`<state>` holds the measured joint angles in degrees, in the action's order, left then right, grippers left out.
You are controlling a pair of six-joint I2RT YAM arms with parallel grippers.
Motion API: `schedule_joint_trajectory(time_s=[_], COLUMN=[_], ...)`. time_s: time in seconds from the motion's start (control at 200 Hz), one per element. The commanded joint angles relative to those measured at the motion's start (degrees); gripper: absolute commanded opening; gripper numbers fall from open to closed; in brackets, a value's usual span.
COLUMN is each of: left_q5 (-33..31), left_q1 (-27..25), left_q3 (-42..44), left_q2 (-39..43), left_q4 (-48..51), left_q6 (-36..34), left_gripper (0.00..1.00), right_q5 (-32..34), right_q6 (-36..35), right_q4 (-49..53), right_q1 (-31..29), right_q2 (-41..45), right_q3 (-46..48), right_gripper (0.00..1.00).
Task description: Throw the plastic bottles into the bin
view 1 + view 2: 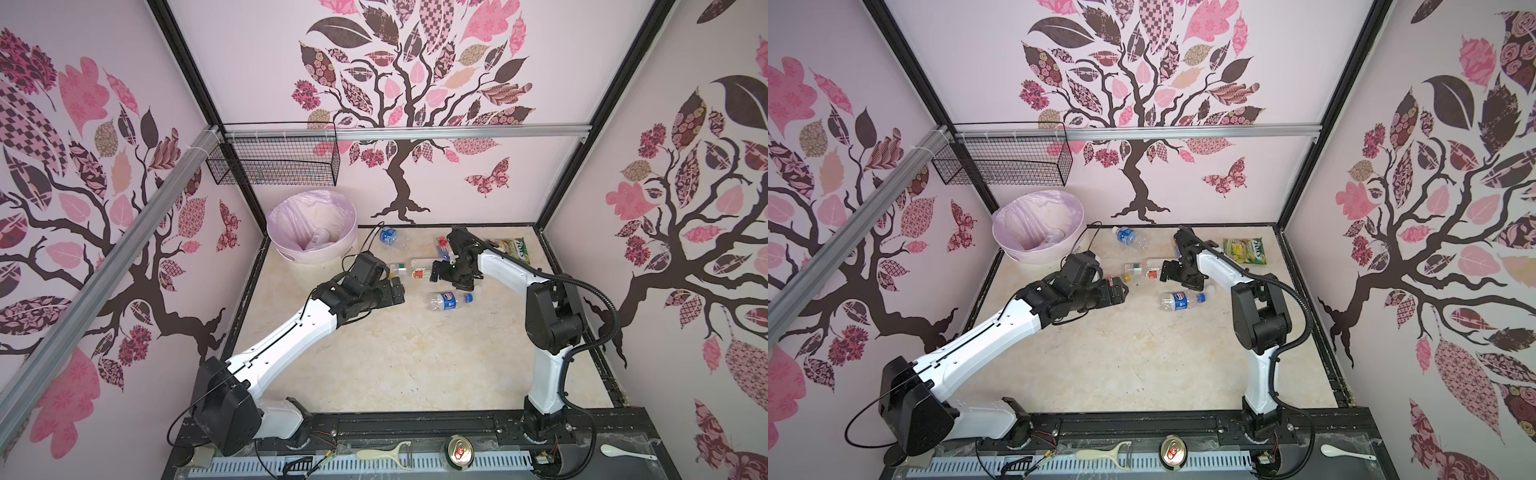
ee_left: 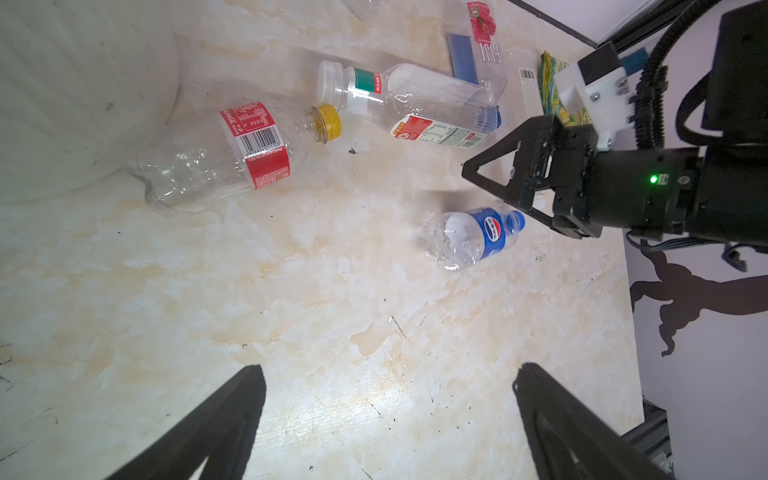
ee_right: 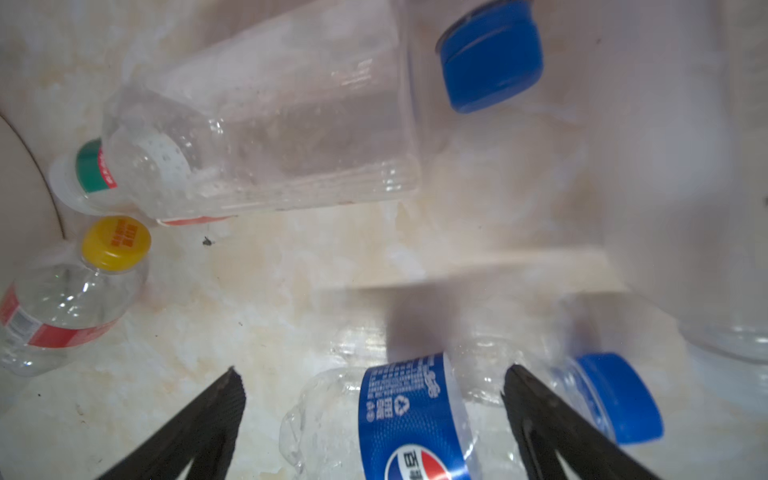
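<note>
Several plastic bottles lie on the marbled floor. A Pepsi bottle (image 1: 449,300) (image 1: 1181,300) with a blue label lies beneath my open right gripper (image 3: 374,376) (image 1: 436,270), not gripped (image 3: 407,415). A clear white-capped bottle (image 2: 407,104) (image 1: 415,268) and a red-label, yellow-capped bottle (image 2: 232,153) lie close to the bin (image 1: 311,228) (image 1: 1038,226), which holds a pink liner. Another blue-label bottle (image 1: 388,236) rests near the back wall. My left gripper (image 2: 390,374) (image 1: 399,291) is open over bare floor, empty.
A green-yellow snack packet (image 1: 513,248) lies at the back right. A black wire basket (image 1: 274,160) hangs above the bin. On the front rail lie a peeler (image 1: 384,453), a metal can (image 1: 459,453) and a white spoon (image 1: 623,451).
</note>
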<state>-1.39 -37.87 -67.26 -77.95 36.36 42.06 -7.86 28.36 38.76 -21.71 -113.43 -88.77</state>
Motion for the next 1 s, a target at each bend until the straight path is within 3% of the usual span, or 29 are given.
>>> schedule_joint_trajectory(time_s=[0.0, 0.575, 0.995], left_q5=[-1.7, 0.0, 0.9], left_q1=[-0.2, -0.1, -0.1], left_q3=[1.8, 5.1, 6.6], left_q2=[2.3, 3.0, 3.9], left_q4=[0.1, -2.5, -2.6], left_q6=[0.4, 2.5, 4.1], left_gripper=[0.98, 0.98, 0.98], right_q5=[1.5, 7.8, 11.1], right_q6=[-2.4, -7.0, -12.9], right_q4=[2.6, 5.0, 0.2], right_q1=[-2.7, -5.7, -6.1], right_q2=[-0.6, 13.6, 25.4], right_q3=[-0.2, 5.8, 21.7], right_gripper=[1.0, 1.0, 1.0])
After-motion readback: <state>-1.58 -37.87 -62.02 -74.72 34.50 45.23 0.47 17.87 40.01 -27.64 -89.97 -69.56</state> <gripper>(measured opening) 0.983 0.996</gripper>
